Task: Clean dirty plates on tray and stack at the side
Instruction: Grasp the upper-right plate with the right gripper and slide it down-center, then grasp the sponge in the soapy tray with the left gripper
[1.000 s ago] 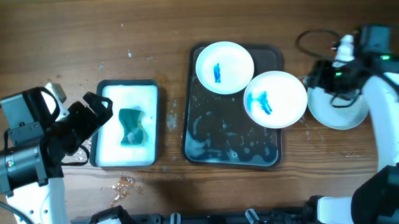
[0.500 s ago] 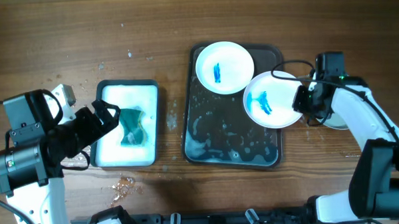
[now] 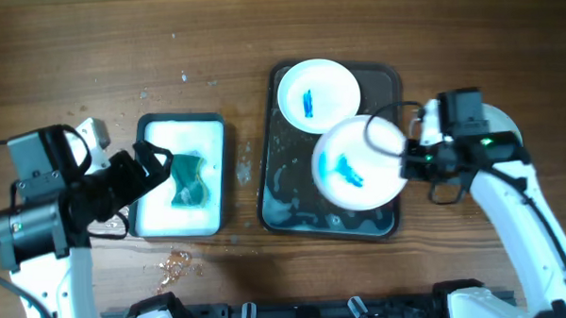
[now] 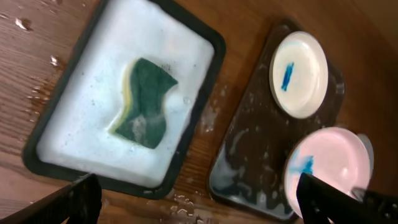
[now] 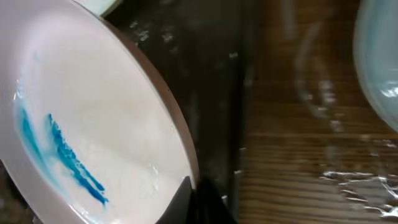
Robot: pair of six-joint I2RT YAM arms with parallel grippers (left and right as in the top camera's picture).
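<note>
The right hand (image 3: 410, 161) clamps 1 blue-smeared plate (image 3: 354, 171) above the tray (image 3: 289, 208); a 2nd smeared plate (image 3: 318, 94) sits at the tray's far end, a 3rd plate (image 5: 380, 56) on the counter (image 3: 119, 51) beside it. The left hand (image 3: 151, 168), spread wide, hovers left of the tray. Seemingly 2 remain dirty.

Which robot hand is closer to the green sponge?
Left. The left gripper hovers over the white tray edge, right beside the sponge. The right gripper is far off on the other side, pinching the rim of a blue-smeared plate over the dark tray.
</note>
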